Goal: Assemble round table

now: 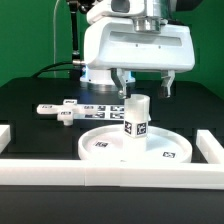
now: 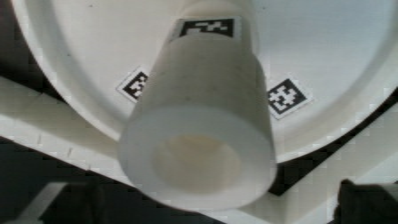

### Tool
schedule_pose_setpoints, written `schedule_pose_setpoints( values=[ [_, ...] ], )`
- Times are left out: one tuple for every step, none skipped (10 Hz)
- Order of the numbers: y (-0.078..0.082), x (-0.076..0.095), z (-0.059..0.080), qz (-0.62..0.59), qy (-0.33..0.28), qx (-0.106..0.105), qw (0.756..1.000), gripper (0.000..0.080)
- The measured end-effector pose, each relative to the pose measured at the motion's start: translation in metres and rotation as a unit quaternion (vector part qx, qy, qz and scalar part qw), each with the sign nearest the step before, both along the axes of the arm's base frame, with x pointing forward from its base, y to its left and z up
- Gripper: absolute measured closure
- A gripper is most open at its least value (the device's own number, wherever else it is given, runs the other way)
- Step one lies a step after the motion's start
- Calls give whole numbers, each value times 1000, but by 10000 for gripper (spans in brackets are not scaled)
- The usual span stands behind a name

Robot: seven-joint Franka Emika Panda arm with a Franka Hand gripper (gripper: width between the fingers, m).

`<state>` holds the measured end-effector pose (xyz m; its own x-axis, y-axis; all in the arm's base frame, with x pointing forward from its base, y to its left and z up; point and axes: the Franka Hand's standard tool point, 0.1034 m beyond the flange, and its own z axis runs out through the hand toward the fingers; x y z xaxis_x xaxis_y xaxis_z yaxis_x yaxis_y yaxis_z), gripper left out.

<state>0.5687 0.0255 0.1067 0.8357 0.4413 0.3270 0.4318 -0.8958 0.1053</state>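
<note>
green wall (image 1: pixel 25 30) behind, black counter (image 1: pixel 25 120) below, edged by white border bars (image 1: pixel 110 171). low in the middle of the exterior view lies the large rimmed round white plastic disc (image 1: pixel 110 150), and inside its rim only the short thick white plastic cylinder (image 1: pixel 136 118) stands, upright. the jaws hang wide apart just above it, holding nothing. the cylinder looks light, stiff and smooth, perhaps slippery; its straight sides near the top seem the best hold.
</note>
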Motion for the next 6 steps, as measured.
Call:
schedule_pose_setpoints(
  values=[
    [-5, 3, 10, 2, -5, -3, 1000, 151],
    [-11, 5, 19, 4, -8, -6, 1000, 151],
    [-13, 6, 23, 4, -11, -7, 1000, 151],
    [-12, 6, 21, 4, -10, -7, 1000, 151],
    [-12, 5, 20, 3, -8, -6, 1000, 151],
    [-9, 3, 18, -1, 3, -2, 1000, 151]
  ],
)
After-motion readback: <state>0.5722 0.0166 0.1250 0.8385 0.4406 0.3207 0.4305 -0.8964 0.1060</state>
